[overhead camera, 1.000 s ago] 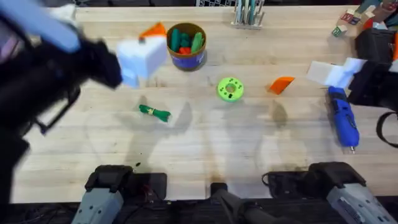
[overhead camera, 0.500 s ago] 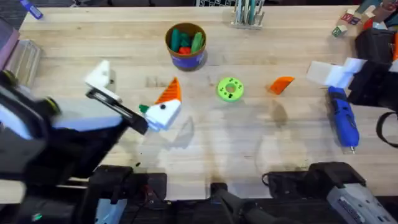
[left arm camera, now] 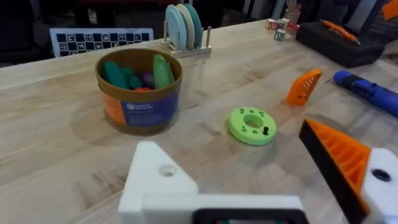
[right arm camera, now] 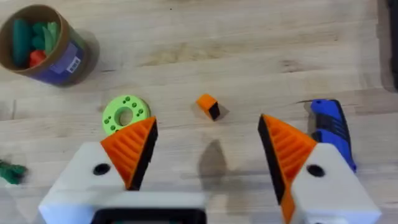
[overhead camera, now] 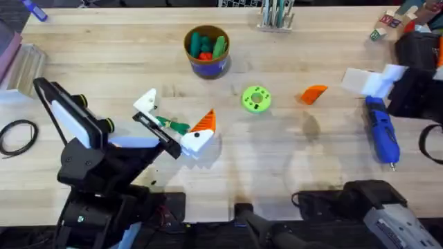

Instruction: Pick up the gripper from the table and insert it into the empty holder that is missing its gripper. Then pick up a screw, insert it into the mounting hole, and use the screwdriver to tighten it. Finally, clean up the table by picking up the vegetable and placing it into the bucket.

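My left gripper (overhead camera: 178, 109) is open low over the table at the front left. One finger is the bare white holder (overhead camera: 146, 104) (left arm camera: 158, 180); the other carries an orange tip (overhead camera: 203, 124). The small green leafy vegetable (overhead camera: 173, 125) lies between them. The loose orange gripper (overhead camera: 313, 93) (right arm camera: 208, 107) rests right of centre, below my open right gripper (right arm camera: 208, 140), whose fingers both have orange tips. The blue screwdriver (overhead camera: 382, 133) lies at the right. The bucket (overhead camera: 206, 50) stands at the back with toy vegetables inside.
A green disc (overhead camera: 256, 98) with holes holds a small black screw (left arm camera: 266, 130). A plate rack (overhead camera: 277, 14) and toy blocks (overhead camera: 387, 21) stand along the back edge. A black cable loop (overhead camera: 17, 135) lies at the far left.
My left arm swept from the back left down to the front left, and its open fingers now sit either side of the vegetable. The right arm has not moved.
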`<act>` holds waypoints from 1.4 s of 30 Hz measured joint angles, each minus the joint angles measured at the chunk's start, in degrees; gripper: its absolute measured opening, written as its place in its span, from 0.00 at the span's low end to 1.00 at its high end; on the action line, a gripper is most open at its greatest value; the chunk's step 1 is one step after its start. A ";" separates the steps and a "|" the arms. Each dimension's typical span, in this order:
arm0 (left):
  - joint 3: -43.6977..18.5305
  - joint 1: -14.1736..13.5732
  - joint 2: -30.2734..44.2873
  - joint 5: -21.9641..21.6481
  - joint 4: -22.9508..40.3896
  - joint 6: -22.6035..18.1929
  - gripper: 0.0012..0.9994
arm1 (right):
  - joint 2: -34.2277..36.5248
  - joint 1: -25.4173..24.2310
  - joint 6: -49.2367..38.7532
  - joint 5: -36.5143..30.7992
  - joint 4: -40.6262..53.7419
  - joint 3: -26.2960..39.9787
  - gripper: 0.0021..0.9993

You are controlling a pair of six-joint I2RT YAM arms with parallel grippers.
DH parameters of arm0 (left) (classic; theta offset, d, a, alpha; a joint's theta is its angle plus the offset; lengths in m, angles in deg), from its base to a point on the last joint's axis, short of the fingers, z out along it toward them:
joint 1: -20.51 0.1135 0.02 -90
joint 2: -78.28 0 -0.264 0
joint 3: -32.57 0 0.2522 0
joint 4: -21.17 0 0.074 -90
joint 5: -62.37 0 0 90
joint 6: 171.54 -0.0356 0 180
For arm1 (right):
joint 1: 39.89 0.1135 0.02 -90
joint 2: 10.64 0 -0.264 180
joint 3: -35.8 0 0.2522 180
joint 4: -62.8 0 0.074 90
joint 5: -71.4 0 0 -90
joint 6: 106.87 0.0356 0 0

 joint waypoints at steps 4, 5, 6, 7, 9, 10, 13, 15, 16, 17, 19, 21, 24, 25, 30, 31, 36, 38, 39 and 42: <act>0.00 0.01 0.01 0.08 0.00 0.17 0.99 | -0.01 0.00 0.00 0.00 0.03 0.00 0.99; 0.00 0.01 0.00 0.08 0.00 0.20 0.99 | 0.00 0.00 0.00 0.00 0.03 0.00 0.99; 0.00 0.01 0.00 0.08 0.00 0.22 0.99 | 0.00 0.00 0.00 0.00 0.02 0.00 0.99; 0.00 0.01 0.00 0.08 0.00 0.32 0.99 | 0.00 0.00 0.00 0.00 0.04 0.01 0.99; 0.00 0.01 0.00 0.08 0.00 0.39 0.99 | -0.02 0.00 0.00 0.00 0.02 0.02 0.99; 0.00 0.01 0.00 0.08 0.00 0.39 0.99 | 0.00 0.00 0.00 0.00 0.02 0.01 0.99; 0.00 0.01 0.00 0.08 0.00 0.39 0.99 | -0.02 0.00 0.00 0.00 0.02 0.00 0.99; 0.00 0.01 0.02 0.09 0.00 0.37 0.99 | 0.00 0.00 0.00 0.00 0.02 0.00 0.99; 0.00 0.01 0.00 0.08 0.00 0.37 0.99 | 0.00 0.00 0.00 -0.02 0.02 0.00 0.99; 0.00 0.01 0.01 0.08 0.00 0.39 0.99 | -0.01 0.00 0.00 0.00 0.02 0.01 0.99; 0.00 0.01 0.02 0.08 0.00 0.39 0.99 | 0.00 0.00 0.00 0.00 0.02 0.00 0.99; 0.00 0.01 0.00 0.08 0.00 0.37 0.99 | 0.00 0.00 0.00 0.00 0.02 0.00 0.99; 0.00 0.01 0.01 0.08 0.00 0.37 0.99 | -0.01 0.00 0.00 0.00 0.02 0.00 0.99; 0.00 0.01 0.02 0.08 0.00 0.39 0.99 | 0.00 0.00 0.00 0.00 0.02 0.00 0.99; 0.19 0.01 0.01 -0.21 -1.18 0.36 0.99 | 0.00 0.00 0.00 0.00 0.02 0.00 0.99; 0.32 0.01 0.00 -0.52 -2.11 0.37 0.99 | 0.00 0.00 0.00 0.00 0.02 0.00 0.99; 0.45 0.01 0.02 -1.59 -4.50 -0.42 0.99 | 0.00 0.00 0.00 0.00 -0.03 0.00 0.99; 0.79 0.01 0.00 -1.67 -4.48 -0.90 0.99 | 0.00 0.00 0.00 0.00 -0.26 0.00 0.99; 1.10 0.01 0.00 -1.63 -4.44 -1.11 0.99 | 0.00 0.00 0.00 0.00 -0.41 0.00 0.99; 1.77 0.01 0.15 -0.94 -4.59 -1.44 0.99 | 0.00 0.00 0.00 0.00 -0.60 0.00 0.99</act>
